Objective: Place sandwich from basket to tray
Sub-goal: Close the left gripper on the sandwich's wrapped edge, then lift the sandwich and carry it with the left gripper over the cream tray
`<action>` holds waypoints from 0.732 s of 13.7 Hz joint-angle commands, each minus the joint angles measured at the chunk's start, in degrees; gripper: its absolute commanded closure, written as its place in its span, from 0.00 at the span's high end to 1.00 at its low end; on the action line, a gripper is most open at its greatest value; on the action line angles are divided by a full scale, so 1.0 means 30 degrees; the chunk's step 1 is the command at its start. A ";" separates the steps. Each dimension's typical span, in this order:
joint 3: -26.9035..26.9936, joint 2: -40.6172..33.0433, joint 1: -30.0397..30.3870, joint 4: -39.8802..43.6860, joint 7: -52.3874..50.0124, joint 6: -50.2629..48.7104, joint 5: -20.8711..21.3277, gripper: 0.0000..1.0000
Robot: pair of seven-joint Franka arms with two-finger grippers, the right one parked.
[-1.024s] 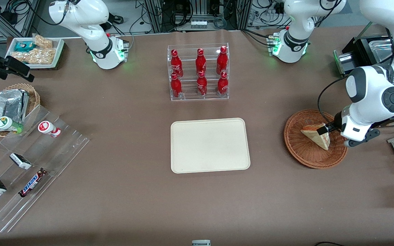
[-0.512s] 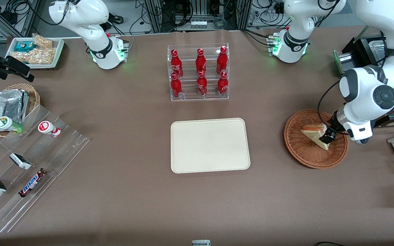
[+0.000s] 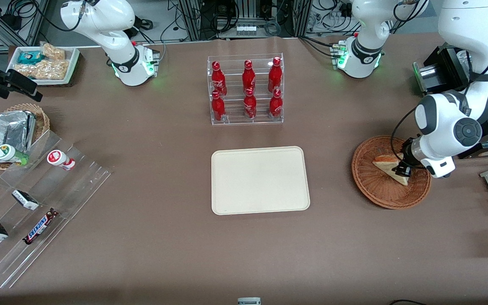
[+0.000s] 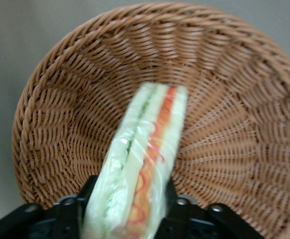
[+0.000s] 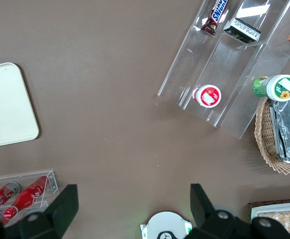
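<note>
**Gripper straddling the sandwich, nothing lifted yet**

Your gripper (image 3: pixel 400 170) sits down in the basket (image 3: pixel 371 186), right side of the front frame, a finger on each bread face of the sandwich (image 4: pixel 140 169). I can't tell if it's clamped. The tray (image 3: pixel 260 180) waits at center, well apart.

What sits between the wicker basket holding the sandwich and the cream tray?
Only bare brown table between basket and tray, per the front view. The gripper straddles the sandwich.

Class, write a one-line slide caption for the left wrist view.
Gripper straddling the wrapped sandwich inside the wicker basket.
</note>
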 commanded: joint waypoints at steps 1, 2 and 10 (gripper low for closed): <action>-0.0177 -0.0001 -0.0128 0.2633 -0.0158 -0.3025 -0.0104 0.05; -0.0380 0.0029 -0.0217 0.3600 -0.0128 -0.4081 -0.0075 0.05; -0.5617 0.3565 -0.2880 0.9195 0.1599 -0.5791 -0.0075 0.04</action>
